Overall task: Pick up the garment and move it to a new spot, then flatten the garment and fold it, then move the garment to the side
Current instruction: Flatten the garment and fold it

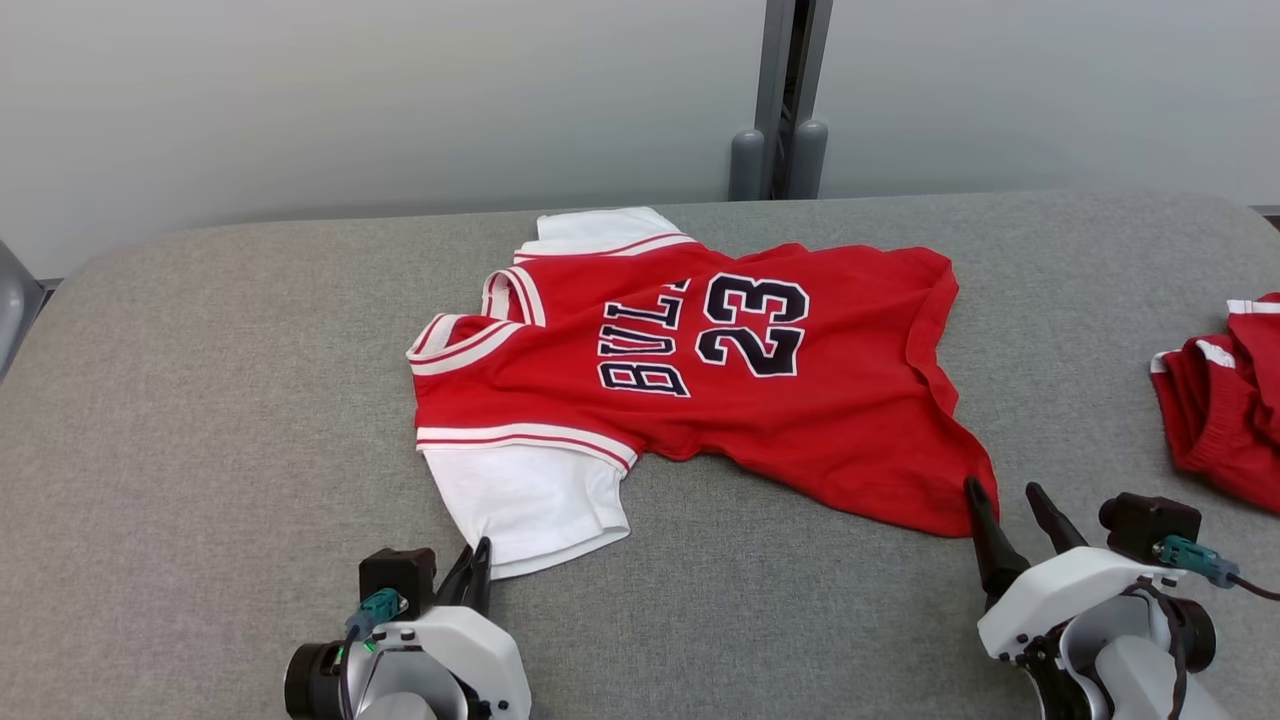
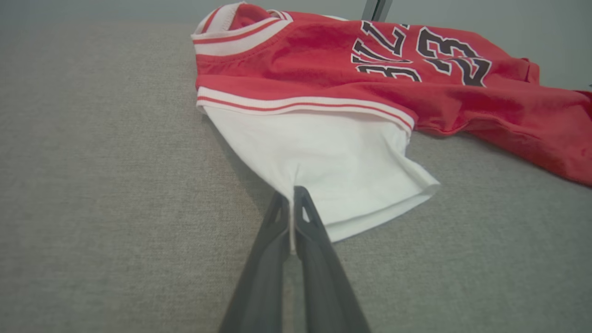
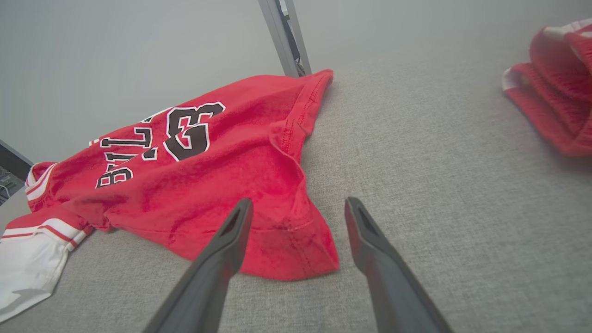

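Grey woven fabric covers the padded tabletop (image 1: pixel 200 450) before us, with a pale wall (image 1: pixel 300 100) behind. Near its middle lies the red cotton jersey with white sleeves (image 1: pixel 800 400), front up, spread out but rumpled, its hem wavy and nothing folded over.

We judge the task to be early. No fold is made, and the flattening, the folding and the move to the side are all left. Our left gripper (image 1: pixel 480 560) has its fingers pressed together on the edge of the near white sleeve (image 2: pixel 333 166). Our right gripper (image 1: pixel 1003 490) stands spread at the jersey's near hem corner, not yet closed on it.

From the left wrist we see a sliver of white cloth caught between the shut fingers, which the head view leaves unclear. From the right wrist we see the hem corner lying between the open fingers, one finger over the cloth. From the head we get the whole layout, with a bundle of red-and-white cloth (image 1: pixel 1225 400) well apart at the right edge.
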Available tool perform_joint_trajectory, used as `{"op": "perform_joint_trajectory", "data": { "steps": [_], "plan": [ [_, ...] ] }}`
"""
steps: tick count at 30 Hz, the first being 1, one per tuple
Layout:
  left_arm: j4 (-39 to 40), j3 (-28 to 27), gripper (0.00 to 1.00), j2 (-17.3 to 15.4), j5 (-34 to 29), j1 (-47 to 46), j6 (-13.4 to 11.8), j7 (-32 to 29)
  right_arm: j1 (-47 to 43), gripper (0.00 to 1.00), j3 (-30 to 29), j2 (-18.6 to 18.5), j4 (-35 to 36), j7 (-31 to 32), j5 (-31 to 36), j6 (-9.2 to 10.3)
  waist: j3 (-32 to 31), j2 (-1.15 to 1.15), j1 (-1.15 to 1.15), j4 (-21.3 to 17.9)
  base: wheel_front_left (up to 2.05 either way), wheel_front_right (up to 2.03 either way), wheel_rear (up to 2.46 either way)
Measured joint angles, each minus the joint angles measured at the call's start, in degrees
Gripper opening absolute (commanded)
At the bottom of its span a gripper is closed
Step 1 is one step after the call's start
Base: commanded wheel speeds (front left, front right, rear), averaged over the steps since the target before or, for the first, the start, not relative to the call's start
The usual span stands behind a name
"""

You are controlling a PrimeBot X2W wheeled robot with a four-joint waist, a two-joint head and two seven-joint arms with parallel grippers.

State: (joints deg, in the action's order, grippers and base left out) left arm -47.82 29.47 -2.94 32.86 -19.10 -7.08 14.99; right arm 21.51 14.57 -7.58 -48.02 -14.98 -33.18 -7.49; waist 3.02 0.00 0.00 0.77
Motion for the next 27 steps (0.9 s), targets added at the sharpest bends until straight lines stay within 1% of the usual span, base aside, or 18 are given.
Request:
{"op": "perform_joint_trajectory", "data": {
  "steps": [5,10,23,24,25,26,27],
  "plan": [
    [0.4,0.2,0.00,0.0,0.0,0.0,-0.1,0.0,1.1,1.00,0.9,-0.5,-1.3,0.0,-0.4,0.00,0.4,0.00,0.00,0.1,0.00,0.00,0.00],
    [0.5,0.4,0.00,0.0,0.0,-0.1,-0.2,0.0,1.6,1.00,3.0,-0.8,-2.9,0.0,-0.6,0.00,0.8,0.00,0.00,0.3,0.00,0.00,0.00],
    [0.6,0.8,0.00,0.0,0.0,-1.3,-0.3,0.0,2.6,1.00,4.4,-1.8,-3.0,0.0,-1.6,0.00,2.5,0.00,0.00,0.9,0.00,0.00,0.00],
    [0.6,0.8,0.00,0.0,0.0,-1.4,-0.3,0.0,2.7,0.94,4.6,-1.9,-3.1,0.0,-1.6,0.00,2.6,0.00,0.00,1.0,0.00,0.00,0.00],
    [0.6,0.8,0.00,-0.1,0.0,-1.6,-0.3,0.0,2.7,0.47,4.9,-2.0,-3.3,0.0,-1.7,0.00,2.7,0.00,0.00,1.1,0.00,0.00,0.00],
    [0.6,0.8,0.00,-0.1,-0.1,-1.7,-0.3,0.0,2.7,0.31,5.2,-2.0,-3.5,0.0,-1.7,0.00,2.8,0.00,0.00,1.3,0.00,0.00,0.00],
    [0.6,0.8,0.00,-0.1,-0.1,-1.9,-0.3,0.0,2.7,0.00,5.4,-2.0,-3.5,0.0,-1.8,0.00,2.8,0.00,0.00,1.4,0.00,0.00,0.00]
  ]
}}
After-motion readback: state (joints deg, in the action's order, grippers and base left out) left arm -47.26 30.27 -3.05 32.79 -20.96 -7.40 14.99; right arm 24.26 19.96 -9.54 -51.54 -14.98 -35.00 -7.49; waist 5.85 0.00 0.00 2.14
